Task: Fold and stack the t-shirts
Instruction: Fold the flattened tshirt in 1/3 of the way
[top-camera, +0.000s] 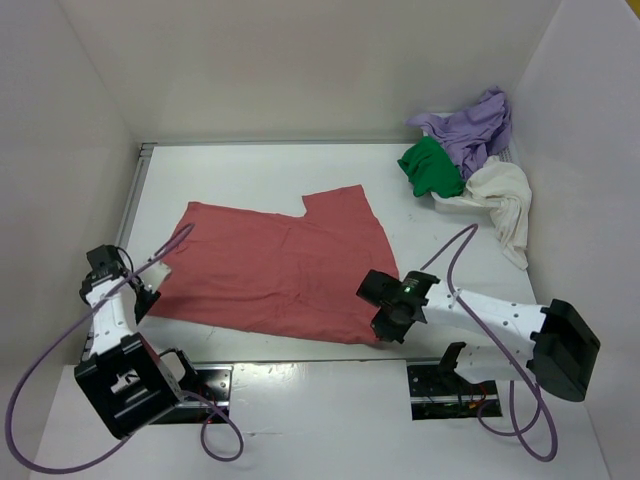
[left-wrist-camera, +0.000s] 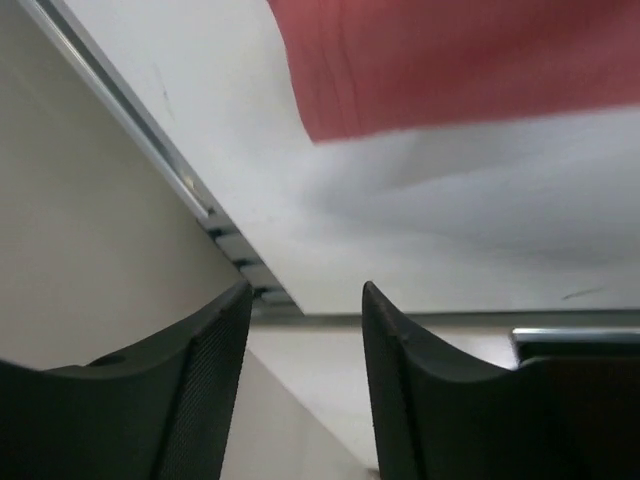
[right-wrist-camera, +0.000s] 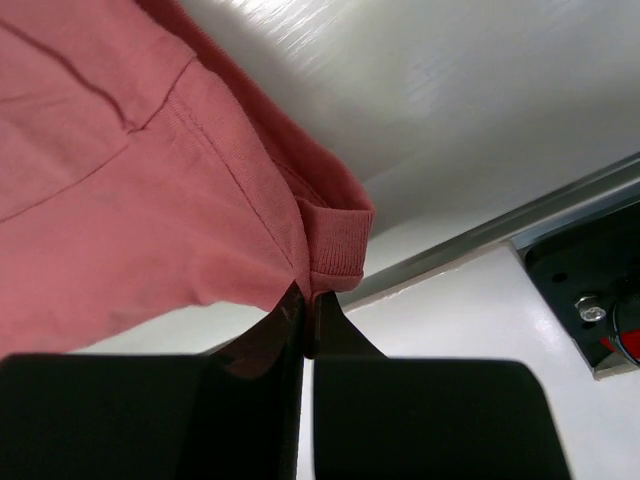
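The worktop (top-camera: 280, 170) is white and flat. Plain white walls stand close around it: a back wall (top-camera: 320, 60) at 12 o'clock, a side wall (top-camera: 60, 150) at 9 o'clock and another side wall (top-camera: 590, 150) at 3 o'clock. A thin metal rail (top-camera: 135, 195) runs along the 9 o'clock edge. Bright light shines off the worktop at 6 o'clock.

We saw the salmon-red shirt (top-camera: 280, 270) as one plain colour, its weave showing fine parallel ribs in the right wrist view. The lavender-purple shirt (top-camera: 475, 125), the bright green shirt (top-camera: 432, 168) and the cream-white shirt (top-camera: 505, 200) were each a single plain colour too, and the basket (top-camera: 447, 203) was white. The table (top-camera: 260, 170) was white with a silver edge strip, the walls (top-camera: 300, 60) off-white. The left gripper (top-camera: 148, 298) and right gripper (top-camera: 385, 315) were black on white arms, their cables (top-camera: 40, 370) purple, and a small green light (top-camera: 410, 291) glowed on the right wrist.
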